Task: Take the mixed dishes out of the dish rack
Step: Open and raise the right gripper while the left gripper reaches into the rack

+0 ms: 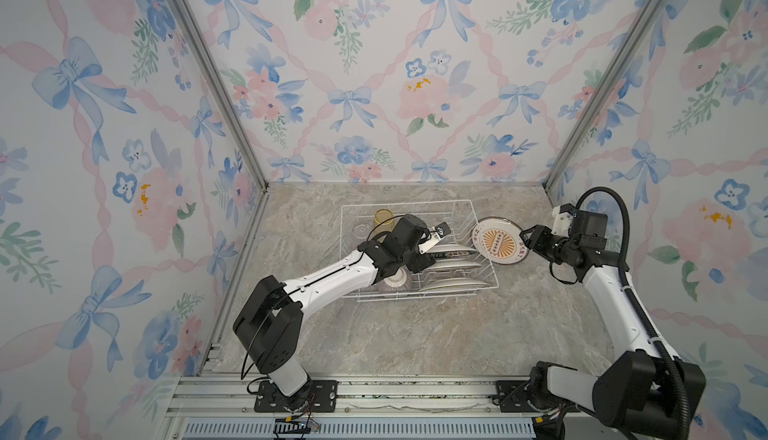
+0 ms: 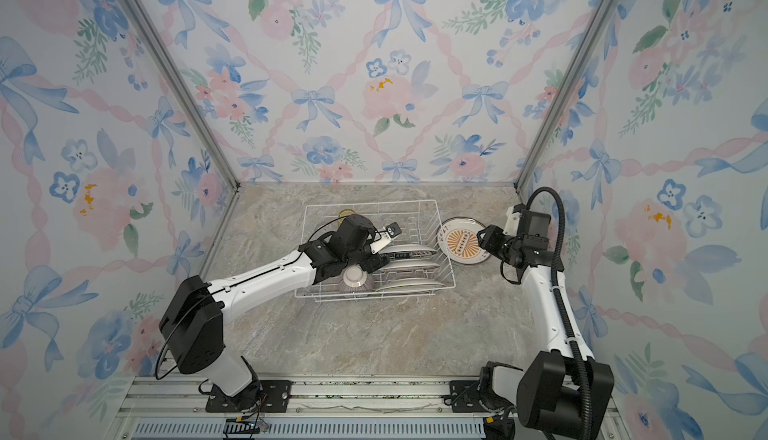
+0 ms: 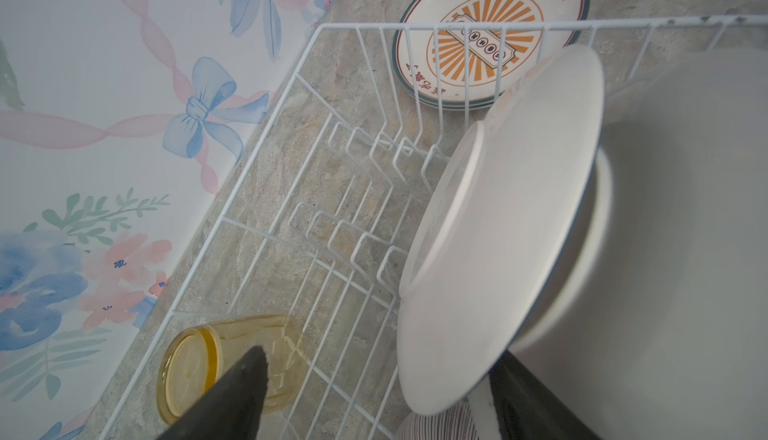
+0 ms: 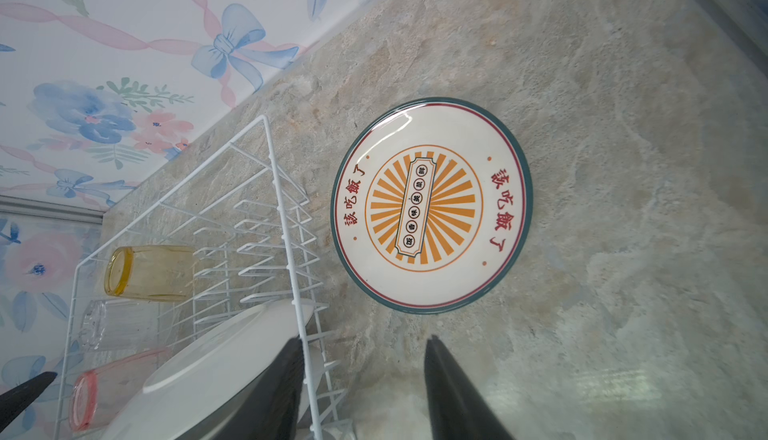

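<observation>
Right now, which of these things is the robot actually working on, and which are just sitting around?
Job: dish rack; three standing plates; printed plate outside it; yellow tumbler; clear tumbler; pink tumbler; striped bowl.
Just there: marble tabletop; flowered walls; metal rails.

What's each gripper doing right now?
Left gripper: open, straddling a plate standing in the dish rack.
Right gripper: open, empty, near the printed plate on the table.

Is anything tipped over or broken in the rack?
Nothing looks broken. The yellow tumbler, clear tumbler and pink tumbler stand upside down in the dish rack, and the striped bowl sits upside down, foot up.
</observation>
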Tool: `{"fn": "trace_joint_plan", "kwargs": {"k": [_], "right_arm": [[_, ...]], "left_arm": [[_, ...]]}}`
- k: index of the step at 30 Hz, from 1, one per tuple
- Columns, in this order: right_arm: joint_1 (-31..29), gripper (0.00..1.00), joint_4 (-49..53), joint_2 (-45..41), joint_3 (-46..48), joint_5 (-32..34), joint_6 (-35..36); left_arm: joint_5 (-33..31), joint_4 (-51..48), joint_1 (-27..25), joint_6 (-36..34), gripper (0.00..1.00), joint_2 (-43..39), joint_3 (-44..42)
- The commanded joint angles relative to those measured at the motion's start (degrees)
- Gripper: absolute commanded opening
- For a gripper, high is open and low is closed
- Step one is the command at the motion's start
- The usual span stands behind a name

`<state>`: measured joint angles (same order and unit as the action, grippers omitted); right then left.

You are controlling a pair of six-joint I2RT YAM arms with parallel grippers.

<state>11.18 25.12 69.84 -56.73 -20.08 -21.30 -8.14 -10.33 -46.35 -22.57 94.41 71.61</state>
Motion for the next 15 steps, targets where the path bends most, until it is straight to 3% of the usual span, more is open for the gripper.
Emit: {"fn": "trace_joint_plan", "kwargs": {"k": [1, 10, 15], "right_arm": [[-0.32, 0.50, 1.25, -0.82, -2.06, 0.47, 1.26], [-0.40, 0.50, -0.17, 0.36, -1.85, -0.31, 0.54], [-0.38, 0.50, -0.33, -0.05, -1.54, -0.23, 0.73]], "left_arm": [[1.02, 0.56, -0.05, -1.77, 0.82, 1.76, 1.75], [0.85, 0.66, -0.06, -3.14, 0.92, 3.49, 3.16], [1.95, 1.08, -0.06, -3.51, 0.90, 4.39, 3.70]]}}
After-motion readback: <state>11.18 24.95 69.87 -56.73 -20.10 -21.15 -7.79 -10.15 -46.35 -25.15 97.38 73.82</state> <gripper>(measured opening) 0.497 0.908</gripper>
